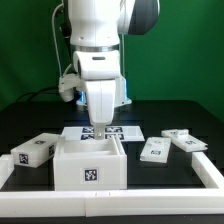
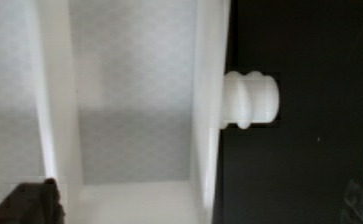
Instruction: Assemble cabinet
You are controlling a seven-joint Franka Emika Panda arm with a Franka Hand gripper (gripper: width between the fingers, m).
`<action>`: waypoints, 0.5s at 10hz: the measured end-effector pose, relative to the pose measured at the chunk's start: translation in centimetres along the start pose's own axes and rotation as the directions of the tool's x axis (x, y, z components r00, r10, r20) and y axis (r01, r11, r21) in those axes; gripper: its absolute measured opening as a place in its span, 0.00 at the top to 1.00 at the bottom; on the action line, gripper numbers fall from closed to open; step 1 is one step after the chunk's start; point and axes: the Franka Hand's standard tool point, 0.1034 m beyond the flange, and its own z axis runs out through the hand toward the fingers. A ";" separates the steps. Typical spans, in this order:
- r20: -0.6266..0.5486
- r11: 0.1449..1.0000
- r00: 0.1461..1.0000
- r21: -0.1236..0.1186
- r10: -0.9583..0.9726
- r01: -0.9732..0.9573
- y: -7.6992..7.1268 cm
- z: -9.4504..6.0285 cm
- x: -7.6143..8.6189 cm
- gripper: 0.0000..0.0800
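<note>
The cabinet (image 1: 90, 160) is a large open white box with a marker tag on its front, standing at the table's middle. My gripper (image 1: 101, 130) hangs straight down at the box's far wall. In the wrist view the gripper (image 2: 199, 200) looks into the cabinet's white inside (image 2: 133, 110). One dark fingertip (image 2: 32, 200) shows inside the box, and the side wall (image 2: 213, 150) runs between the jaws, which stand wide apart. A white ribbed knob (image 2: 249, 100) sticks out of that wall over the black table. Nothing is held.
A white tagged block (image 1: 33, 150) lies at the exterior view's left. Two more (image 1: 156, 150) (image 1: 186, 141) lie at its right. The marker board (image 1: 118, 131) lies just behind the cabinet. A white rail (image 1: 214, 172) borders the table's front and right.
</note>
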 end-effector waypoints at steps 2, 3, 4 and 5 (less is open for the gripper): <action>-0.004 1.000 1.000 0.004 0.002 -0.002 -0.2 0.8 0.0 0.00; -0.007 1.000 1.000 0.009 0.004 -0.004 -0.3 1.3 0.0 0.00; -0.010 1.000 1.000 0.012 0.008 -0.008 -0.4 1.9 0.2 0.00; -0.014 1.000 1.000 0.020 0.010 -0.010 -0.6 2.5 0.4 0.00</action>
